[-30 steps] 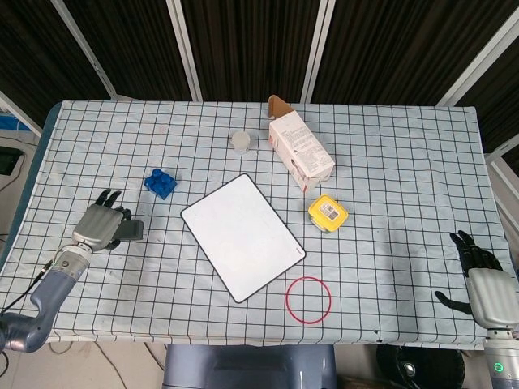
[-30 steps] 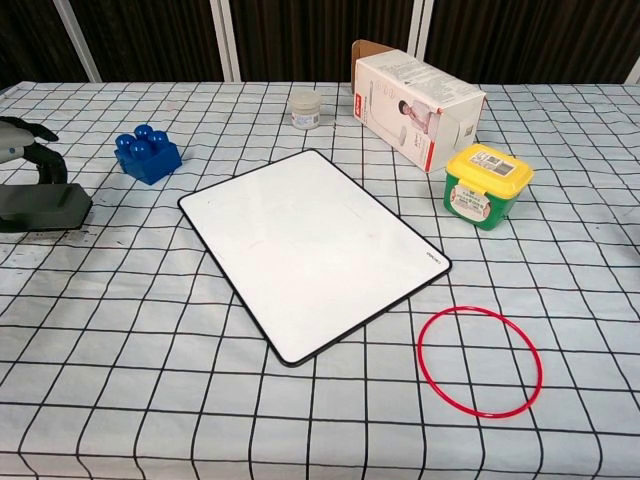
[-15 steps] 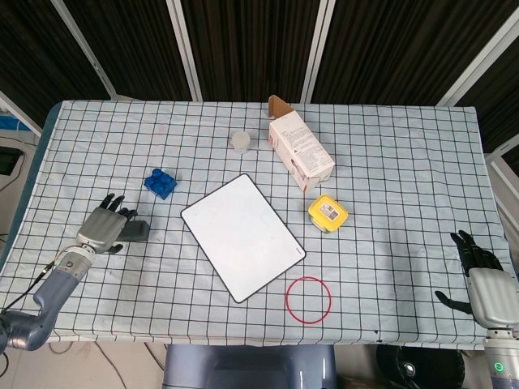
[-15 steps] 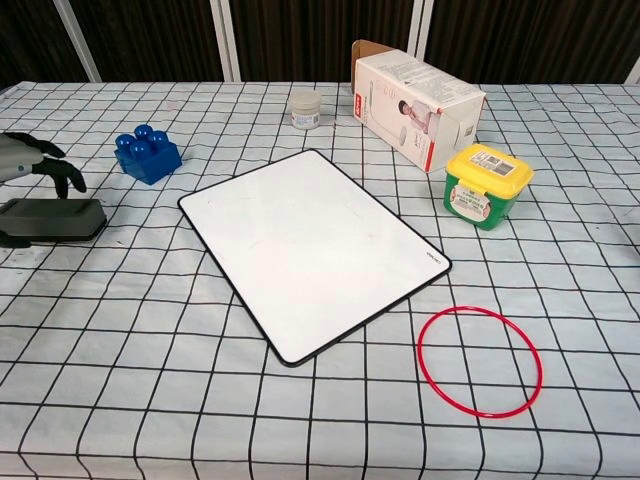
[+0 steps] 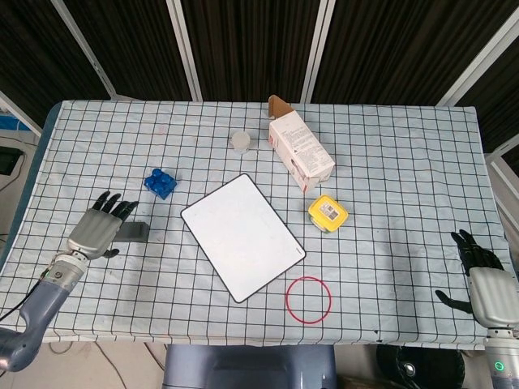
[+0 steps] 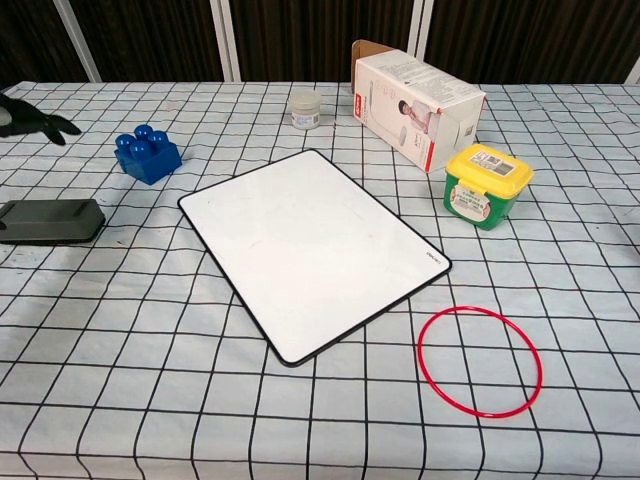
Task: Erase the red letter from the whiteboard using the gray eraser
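The whiteboard (image 5: 242,234) (image 6: 311,245) lies tilted in the middle of the checked table, its surface plain white with no red mark showing. The gray eraser (image 5: 135,232) (image 6: 50,220) rests flat on the cloth at the left. My left hand (image 5: 99,230) (image 6: 30,120) hovers above and to the left of the eraser, fingers spread, holding nothing. My right hand (image 5: 485,284) is at the table's right front corner, fingers apart and empty.
A blue toy block (image 5: 160,182) sits behind the eraser. A small white jar (image 5: 241,142) and a lying carton (image 5: 298,154) are at the back. A yellow-lidded green tub (image 5: 328,213) stands right of the board, a red ring (image 5: 308,299) in front.
My left hand let go of the eraser, which now lies on the table, and lifted up and away with its fingers opened. The right hand has not moved.
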Motion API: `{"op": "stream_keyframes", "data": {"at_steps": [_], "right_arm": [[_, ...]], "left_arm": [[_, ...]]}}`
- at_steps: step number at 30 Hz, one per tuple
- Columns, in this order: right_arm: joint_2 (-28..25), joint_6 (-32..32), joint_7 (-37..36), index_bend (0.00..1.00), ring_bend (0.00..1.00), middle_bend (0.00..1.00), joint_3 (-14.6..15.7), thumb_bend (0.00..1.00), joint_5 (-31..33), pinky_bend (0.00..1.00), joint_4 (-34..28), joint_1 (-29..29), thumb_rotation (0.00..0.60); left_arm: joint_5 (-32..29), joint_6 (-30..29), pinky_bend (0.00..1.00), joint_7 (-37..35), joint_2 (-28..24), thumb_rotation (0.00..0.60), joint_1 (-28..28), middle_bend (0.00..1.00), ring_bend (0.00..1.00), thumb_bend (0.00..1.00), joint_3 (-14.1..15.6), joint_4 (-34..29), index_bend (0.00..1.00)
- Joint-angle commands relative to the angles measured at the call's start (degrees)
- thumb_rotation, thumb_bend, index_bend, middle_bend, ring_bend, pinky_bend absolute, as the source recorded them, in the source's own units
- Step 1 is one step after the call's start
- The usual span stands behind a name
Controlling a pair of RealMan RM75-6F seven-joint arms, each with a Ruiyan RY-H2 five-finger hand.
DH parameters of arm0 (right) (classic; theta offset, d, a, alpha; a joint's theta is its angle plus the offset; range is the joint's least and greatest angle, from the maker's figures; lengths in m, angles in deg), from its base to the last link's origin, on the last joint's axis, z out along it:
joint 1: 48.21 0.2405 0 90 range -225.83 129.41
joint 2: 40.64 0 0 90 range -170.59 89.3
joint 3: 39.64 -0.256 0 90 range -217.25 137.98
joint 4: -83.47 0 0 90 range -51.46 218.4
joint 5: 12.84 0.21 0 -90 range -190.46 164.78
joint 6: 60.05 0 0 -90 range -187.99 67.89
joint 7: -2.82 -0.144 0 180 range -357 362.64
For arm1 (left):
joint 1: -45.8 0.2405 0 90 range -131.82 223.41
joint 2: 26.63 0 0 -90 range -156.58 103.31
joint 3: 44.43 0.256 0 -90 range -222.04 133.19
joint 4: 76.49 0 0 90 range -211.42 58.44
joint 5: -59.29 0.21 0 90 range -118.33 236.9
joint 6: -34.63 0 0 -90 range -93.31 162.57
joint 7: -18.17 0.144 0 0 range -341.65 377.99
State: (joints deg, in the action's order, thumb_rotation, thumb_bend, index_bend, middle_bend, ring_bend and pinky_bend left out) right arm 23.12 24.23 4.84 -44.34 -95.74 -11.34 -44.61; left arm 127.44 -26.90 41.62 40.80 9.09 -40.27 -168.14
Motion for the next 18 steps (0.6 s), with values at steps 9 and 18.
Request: {"op": "stream_keyframes", "data": {"at_steps": [9, 18], "right_arm": [[0.1, 0.4, 0.1, 0.08, 0.19, 0.08, -0.1, 0.05, -0.4, 0.21, 0.3, 0.0, 0.6], [0.4, 1.0, 0.4, 0.07, 0.19, 0.08, 0.1, 0.05, -1.3, 0.21, 1.0, -0.1, 0.6]], "left_arm": [[8.6, -14.8, 0.0, 1.2, -12.1, 0.6, 9.7, 0.0, 0.0, 0.08, 3.2, -17.0, 0.0], [18.3, -22.6, 0.0, -5.4, -14.9, 0.6, 16.7, 0.0, 0.0, 0.07, 6.5, -16.7, 0.0]]}}
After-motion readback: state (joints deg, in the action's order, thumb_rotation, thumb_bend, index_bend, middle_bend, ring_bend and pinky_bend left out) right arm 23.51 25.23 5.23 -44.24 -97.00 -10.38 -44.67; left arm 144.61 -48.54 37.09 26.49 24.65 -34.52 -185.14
